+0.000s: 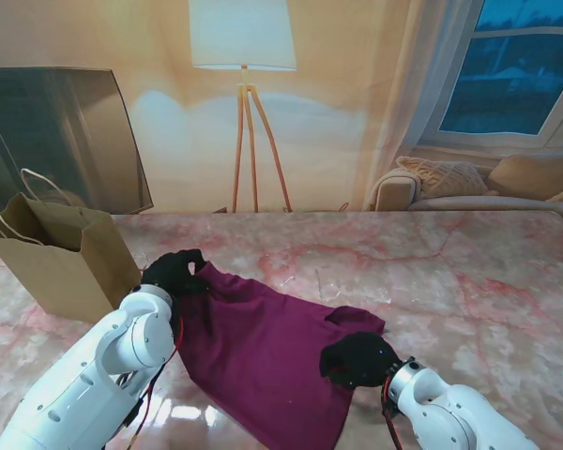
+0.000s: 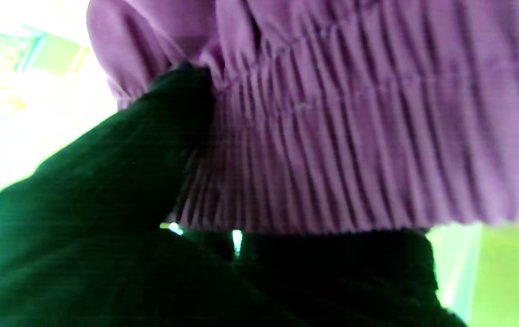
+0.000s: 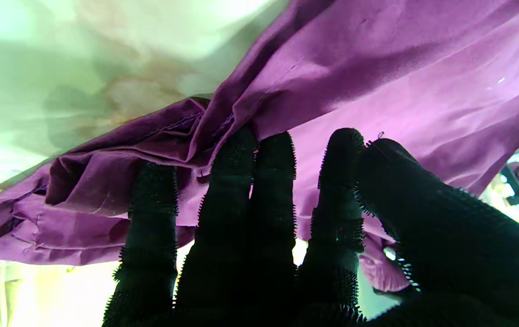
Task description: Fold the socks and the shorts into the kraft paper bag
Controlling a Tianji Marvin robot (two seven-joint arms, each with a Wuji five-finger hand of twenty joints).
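Purple shorts [image 1: 263,352] lie spread across the pink marble table [image 1: 469,281], the nearest hem running off toward the table's near edge between my two arms. My right hand [image 1: 359,359], in its black glove, sits on the shorts' right side near a bunched corner; in the right wrist view its fingers [image 3: 236,190] are stretched long and close together against the cloth [image 3: 377,68], with the thumb set apart beside them, and folds of fabric are gathered just past the fingertips. I cannot tell from that view whether the hand truly pinches the cloth or only presses flat on it. Farther from me and to the left, my left hand [image 1: 174,272] rests at the far left corner of the shorts. The left wrist view shows the gathered elastic waistband [image 2: 354,136] filling the frame, with a gloved finger [image 2: 168,131] pushed up against it and more glove under its edge, so the hand is closed on the waistband. Just left of that hand stands the kraft paper bag [image 1: 61,258], upright, mouth open, twine handles up. I cannot make out socks anywhere. Beyond the table stand a floor lamp [image 1: 244,56] and a sofa [image 1: 479,187] under the window.
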